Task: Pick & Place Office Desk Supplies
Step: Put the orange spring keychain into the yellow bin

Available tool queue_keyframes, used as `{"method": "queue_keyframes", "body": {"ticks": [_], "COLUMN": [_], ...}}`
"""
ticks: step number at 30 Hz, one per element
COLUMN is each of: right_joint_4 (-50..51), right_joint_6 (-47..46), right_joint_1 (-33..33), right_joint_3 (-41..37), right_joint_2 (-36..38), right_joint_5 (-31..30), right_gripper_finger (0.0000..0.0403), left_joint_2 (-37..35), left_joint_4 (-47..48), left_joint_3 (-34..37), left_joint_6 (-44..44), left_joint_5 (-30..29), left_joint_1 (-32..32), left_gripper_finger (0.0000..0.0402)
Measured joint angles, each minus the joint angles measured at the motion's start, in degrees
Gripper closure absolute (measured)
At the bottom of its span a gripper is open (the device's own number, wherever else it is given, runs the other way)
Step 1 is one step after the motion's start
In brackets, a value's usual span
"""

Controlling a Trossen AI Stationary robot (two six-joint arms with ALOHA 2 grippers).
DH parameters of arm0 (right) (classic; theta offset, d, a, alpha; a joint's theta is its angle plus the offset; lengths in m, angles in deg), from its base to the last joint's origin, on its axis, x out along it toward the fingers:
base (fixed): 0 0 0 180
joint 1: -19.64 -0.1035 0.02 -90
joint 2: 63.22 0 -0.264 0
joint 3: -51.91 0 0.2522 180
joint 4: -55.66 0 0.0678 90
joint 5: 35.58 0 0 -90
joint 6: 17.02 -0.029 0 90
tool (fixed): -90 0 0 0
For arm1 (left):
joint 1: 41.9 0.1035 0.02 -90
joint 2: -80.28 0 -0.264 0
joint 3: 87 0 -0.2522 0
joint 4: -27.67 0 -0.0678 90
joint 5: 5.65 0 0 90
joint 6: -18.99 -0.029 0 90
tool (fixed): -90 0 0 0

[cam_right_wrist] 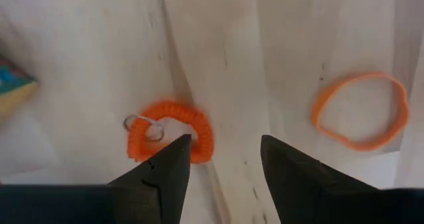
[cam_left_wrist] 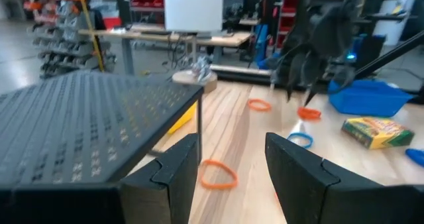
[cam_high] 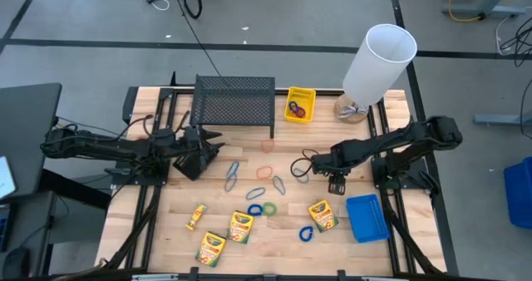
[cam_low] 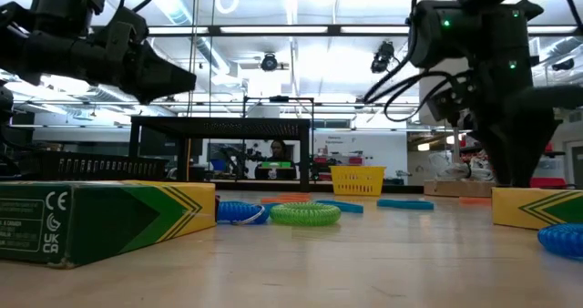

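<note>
- The right gripper points down over the table, fingers apart and holding nothing — an orange coil with a small metal ring lies just under one finger, a thin orange band well beside.
- The left gripper is also parted and empty, next to the mesh rack.
- Crayon boxes — yellow and green — lie flat near the front edge.

the right claw shows only two dark fingers, cut off by the picture's lower edge. one finger hides part of the orange coiled loop just ahead of it. a box corner to one side is cut off and blurred. ahead of the left claw, the yellow bin is mostly hidden behind the mesh rack.
</note>
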Motion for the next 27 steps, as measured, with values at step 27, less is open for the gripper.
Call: {"method": "queue_keyframes", "body": {"ticks": [27], "right_joint_4": [-3.4], "right_joint_6": [4.2], "right_joint_1": [-0.2], "right_joint_3": [-0.1], "right_joint_2": [-2.3], "right_joint_5": [2.2], "right_gripper_finger": [0.0213], "left_joint_2": [0.0], "left_joint_4": [-4.3], "left_joint_3": [0.0], "left_joint_6": [-0.7], "left_joint_5": [0.5], "left_joint_1": [0.0], "left_gripper_finger": [0.0221]}}
